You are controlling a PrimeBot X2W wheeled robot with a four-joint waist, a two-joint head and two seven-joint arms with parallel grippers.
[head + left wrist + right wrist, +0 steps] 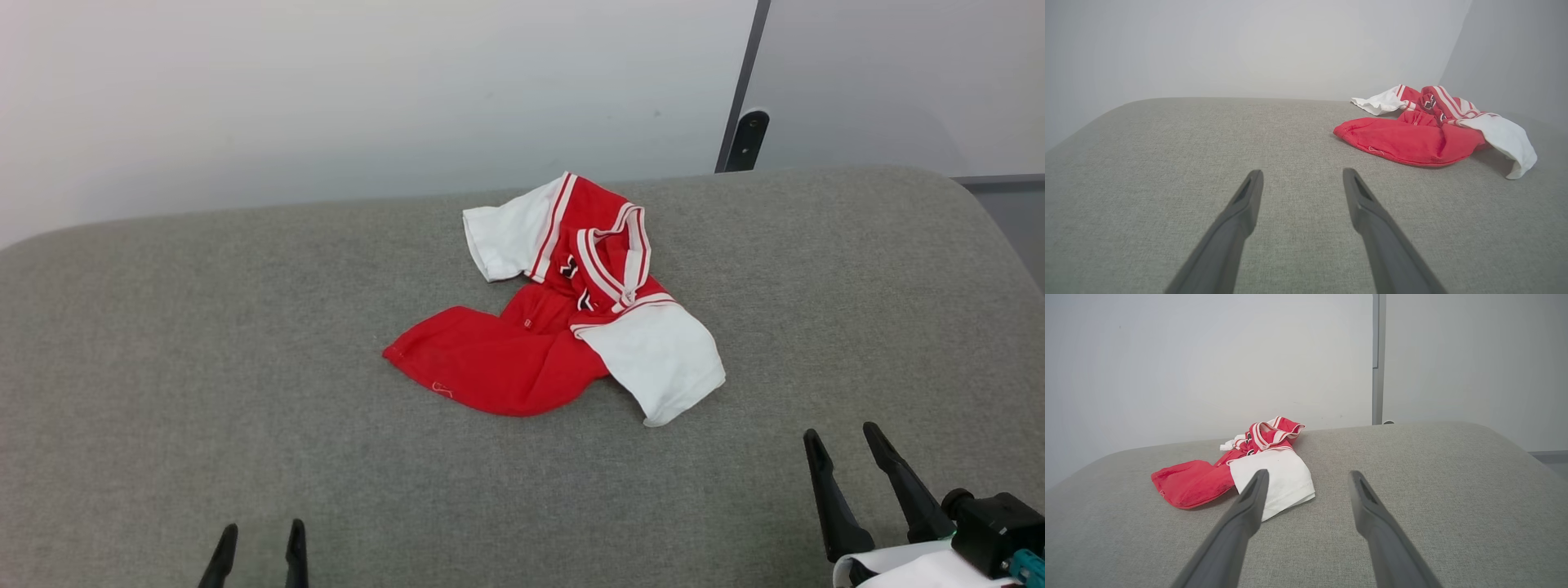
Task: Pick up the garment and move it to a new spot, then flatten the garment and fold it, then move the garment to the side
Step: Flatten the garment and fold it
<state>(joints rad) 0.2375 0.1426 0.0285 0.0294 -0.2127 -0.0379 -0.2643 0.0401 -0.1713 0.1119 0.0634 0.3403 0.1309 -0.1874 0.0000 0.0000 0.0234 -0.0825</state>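
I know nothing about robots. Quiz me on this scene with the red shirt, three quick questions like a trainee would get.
1. Fill the gap: the left gripper and right gripper both stand ____, holding nothing.
2. True or false: the garment lies spread out flat on the grey surface.
3. The garment's sleeves are: A black, B white, C blue.

Key: 1 open; 2 false, it lies crumpled; 3 B.
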